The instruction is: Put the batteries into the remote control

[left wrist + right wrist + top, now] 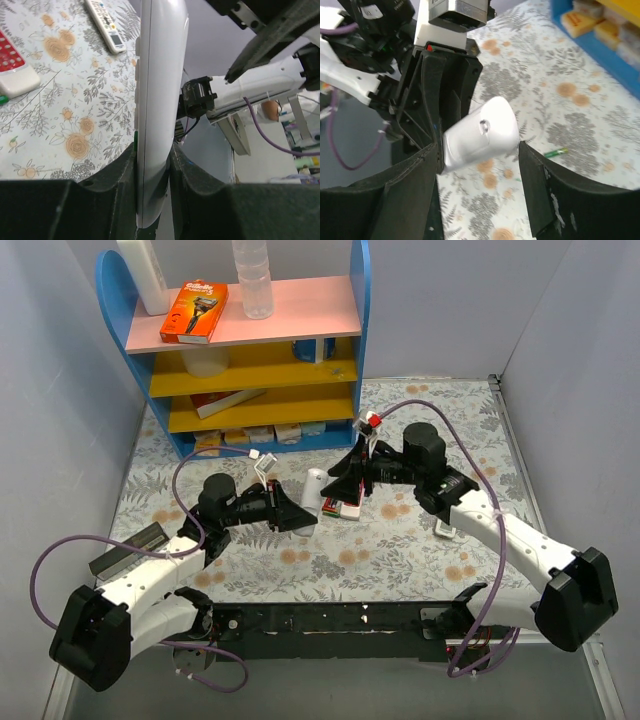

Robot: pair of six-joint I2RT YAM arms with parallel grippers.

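Early stage: left tool (152, 165) clamps remote control (160, 75) edge-on; right tool (477, 150) stands wide around its end. A battery (555, 152) lies on bench (580, 115); none seen loaded.

Pretty basic setup: plain grey walls (50, 390) around a floral-print worktop (400, 545), blue shelf unit (108, 285) with yellow shelves at the back.

White remote control (160, 100) clamped in the left hand (152, 155); green battery (555, 152) lying on table (580, 115).
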